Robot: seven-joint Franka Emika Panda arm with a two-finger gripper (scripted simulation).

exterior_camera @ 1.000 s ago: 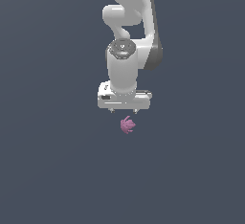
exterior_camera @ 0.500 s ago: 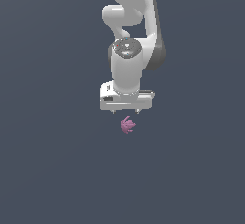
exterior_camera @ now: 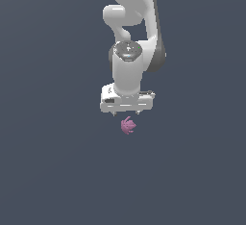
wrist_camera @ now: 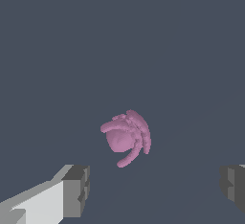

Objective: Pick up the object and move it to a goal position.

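The object [exterior_camera: 127,125] is a small pink-magenta lumpy thing lying on the dark grey floor. In the exterior view it sits just in front of and below the white gripper [exterior_camera: 126,112], which hangs from the white arm. In the wrist view the object [wrist_camera: 125,137] lies between and beyond the two grey fingertips [wrist_camera: 76,190], which stand far apart. The gripper is open and empty, above the object and not touching it.
A plain dark grey floor [exterior_camera: 57,171] fills both views. The white arm [exterior_camera: 132,36] rises behind the gripper toward the top of the exterior view.
The gripper and arm have shifted slightly toward the exterior view's right and come a little lower toward the object. The object has not moved.
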